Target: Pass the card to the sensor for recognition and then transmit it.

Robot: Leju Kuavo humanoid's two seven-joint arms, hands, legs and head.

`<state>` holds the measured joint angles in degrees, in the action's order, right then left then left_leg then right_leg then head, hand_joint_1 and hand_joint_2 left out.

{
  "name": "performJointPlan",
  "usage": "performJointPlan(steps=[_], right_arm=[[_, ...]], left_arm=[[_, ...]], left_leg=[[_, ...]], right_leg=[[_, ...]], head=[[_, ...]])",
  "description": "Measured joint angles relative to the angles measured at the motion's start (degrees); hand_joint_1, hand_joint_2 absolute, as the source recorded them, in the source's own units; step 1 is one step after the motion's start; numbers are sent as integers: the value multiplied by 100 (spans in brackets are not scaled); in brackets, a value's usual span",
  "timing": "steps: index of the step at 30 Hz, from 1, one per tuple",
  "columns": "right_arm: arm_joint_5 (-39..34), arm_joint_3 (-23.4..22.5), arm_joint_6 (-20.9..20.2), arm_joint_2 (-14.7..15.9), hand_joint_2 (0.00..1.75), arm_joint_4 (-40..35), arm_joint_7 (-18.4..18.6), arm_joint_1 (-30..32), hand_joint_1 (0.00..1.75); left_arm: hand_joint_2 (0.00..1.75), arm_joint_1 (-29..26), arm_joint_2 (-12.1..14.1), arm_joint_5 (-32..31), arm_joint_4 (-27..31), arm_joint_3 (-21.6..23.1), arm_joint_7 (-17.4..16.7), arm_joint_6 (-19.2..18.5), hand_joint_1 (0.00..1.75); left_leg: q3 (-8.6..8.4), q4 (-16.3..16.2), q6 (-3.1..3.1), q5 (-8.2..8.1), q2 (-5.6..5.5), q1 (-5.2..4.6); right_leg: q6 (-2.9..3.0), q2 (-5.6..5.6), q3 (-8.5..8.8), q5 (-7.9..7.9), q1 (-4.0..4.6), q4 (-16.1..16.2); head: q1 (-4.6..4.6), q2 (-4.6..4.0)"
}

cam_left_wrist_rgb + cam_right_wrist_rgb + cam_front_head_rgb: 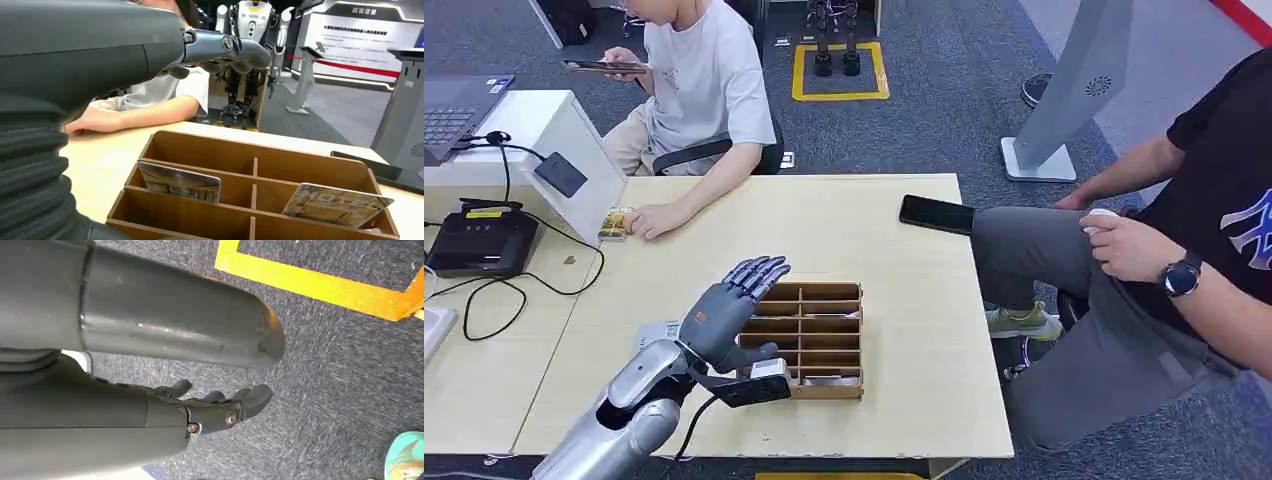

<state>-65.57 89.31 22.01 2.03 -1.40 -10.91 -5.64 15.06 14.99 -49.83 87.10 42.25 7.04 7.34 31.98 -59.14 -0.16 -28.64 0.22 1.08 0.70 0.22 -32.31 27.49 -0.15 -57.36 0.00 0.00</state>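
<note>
**Hovering over the card box, nothing picked yet**

Standing on edge in the compartmented brown wooden box (260, 175): two printed picture cards, the nearer card (180, 182) in a left-hand slot and a second card (337, 204) leaning tilted in a slot toward the other end. Poised above the box's near-left corner in the head view, the left hand (729, 310), grey with dark fingers (235, 50) stretched out and apart, empty, touching neither card nor box. Hanging down over dark grey carpet with a yellow floor line, the right hand (220, 407), fingers loosely extended, holding nothing.

Further out on the pale wooden desk (894, 250): a black phone (936, 214) near the far right edge, and a seated person's hand (652, 220) resting beside a small yellowish packet (614, 222). Left of the desk, a small black square device on a cable (560, 174), probably the sensor, though not certain, plus a black box-shaped unit (481, 242) below it.

Likely trouble from here: thin cards deep between low dividers, so thick fingers may jam on the wood, tip the box, or pinch air. Tilted second card apt to slide flat if nudged. Long reach across to the sensor, with cables and the person's hand along the way.
</note>
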Motion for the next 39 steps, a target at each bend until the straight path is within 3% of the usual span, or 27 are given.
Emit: performJointPlan(steps=[39], right_arm=[[15, 0, 20, 35, 0, -46, -11, -27, 0]], left_arm=[[175, 8, -26, -201, -306, -9, -166, 48, 0]], left_leg=[[0, 0, 0, 0, 0, 0]], right_leg=[[0, 0, 0, 0, 0, 0]], head=[[0, 0]])
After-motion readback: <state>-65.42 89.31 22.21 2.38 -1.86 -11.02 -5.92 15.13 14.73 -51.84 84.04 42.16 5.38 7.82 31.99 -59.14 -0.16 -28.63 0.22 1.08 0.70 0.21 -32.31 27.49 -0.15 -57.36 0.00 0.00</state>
